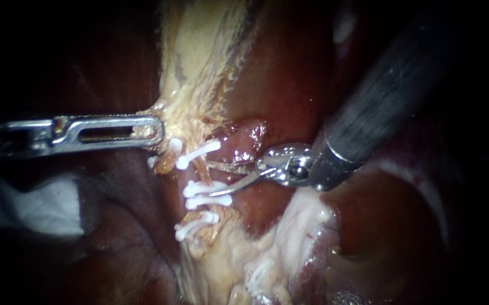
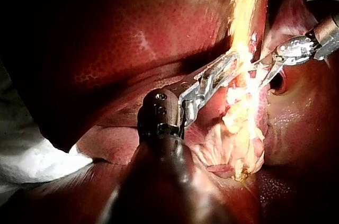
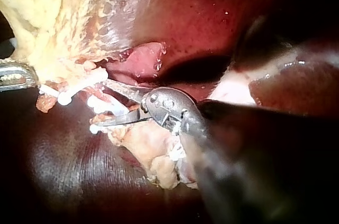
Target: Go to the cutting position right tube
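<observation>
Facing the row of white clips point(image 1: 207, 189), my right instrument point(image 1: 210, 179) enters from the upper right with its two curved blades parted and holding nothing. The blade tips sit just beside the thin tube point(image 1: 200, 172) that runs between the upper clip point(image 1: 199, 153) and the pair below it. My left instrument point(image 1: 156, 133), in from the left, has its slotted jaws clamped on the yellow tissue point(image 1: 193, 68) above the clips and appears to hold it taut. Which of the tubes is the right one I cannot say for sure from the endoscope; the strand nearest the blades is my best guess. The risks, as I judge them, are close at hand. The lower blade lies touching or almost touching the paired clips, so a careless advance could nudge or catch a clip and loosen it. If the blades go in too deep, their tips could score the dark red liver point(image 1: 289, 73) behind, or take in the yellow tissue alongside the tube. A bite too near one clip would leave too short a stump on that side. And if the left jaws slip off the yellow tissue, the tube would slacken and shift out of line with the blades. Wet tissue hides the far side of the tube, so I cannot confirm that both blades will clear it.
</observation>
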You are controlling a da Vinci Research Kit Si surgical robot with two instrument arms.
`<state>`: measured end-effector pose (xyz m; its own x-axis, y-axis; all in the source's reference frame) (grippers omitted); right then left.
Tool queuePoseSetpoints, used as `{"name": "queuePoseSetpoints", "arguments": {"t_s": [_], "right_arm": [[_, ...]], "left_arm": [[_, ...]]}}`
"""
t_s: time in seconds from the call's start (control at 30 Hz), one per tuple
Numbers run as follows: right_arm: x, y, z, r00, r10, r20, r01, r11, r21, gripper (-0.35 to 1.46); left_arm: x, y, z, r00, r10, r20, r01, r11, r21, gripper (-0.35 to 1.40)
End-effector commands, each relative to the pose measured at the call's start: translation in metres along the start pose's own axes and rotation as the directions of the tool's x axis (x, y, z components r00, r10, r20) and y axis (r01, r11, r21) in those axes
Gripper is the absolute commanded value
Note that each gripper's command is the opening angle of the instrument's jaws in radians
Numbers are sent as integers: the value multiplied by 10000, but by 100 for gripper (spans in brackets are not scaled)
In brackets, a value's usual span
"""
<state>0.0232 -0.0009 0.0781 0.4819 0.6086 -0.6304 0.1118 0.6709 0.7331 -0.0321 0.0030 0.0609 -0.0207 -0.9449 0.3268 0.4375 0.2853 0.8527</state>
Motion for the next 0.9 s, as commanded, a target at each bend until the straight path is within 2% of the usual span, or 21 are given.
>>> {"name": "queuePoseSetpoints", "arguments": {"t_s": [0.03,0.27,0.53,0.9], "right_arm": [[0,0,1,10000,-1,8,1,10000,15,129],[2,2,13,10000,0,-34,0,9999,165,129],[10,-8,12,9995,50,-324,-34,9987,505,129],[17,-18,15,9987,76,-498,-35,9967,806,129]], "left_arm": [[0,0,0,10000,1,3,-1,10000,-7,-35],[0,0,0,10000,0,3,0,10000,-8,-35],[0,1,-1,10000,2,-2,-2,10000,0,-35],[-2,8,-1,10000,8,1,-8,10000,-8,-35]]}}
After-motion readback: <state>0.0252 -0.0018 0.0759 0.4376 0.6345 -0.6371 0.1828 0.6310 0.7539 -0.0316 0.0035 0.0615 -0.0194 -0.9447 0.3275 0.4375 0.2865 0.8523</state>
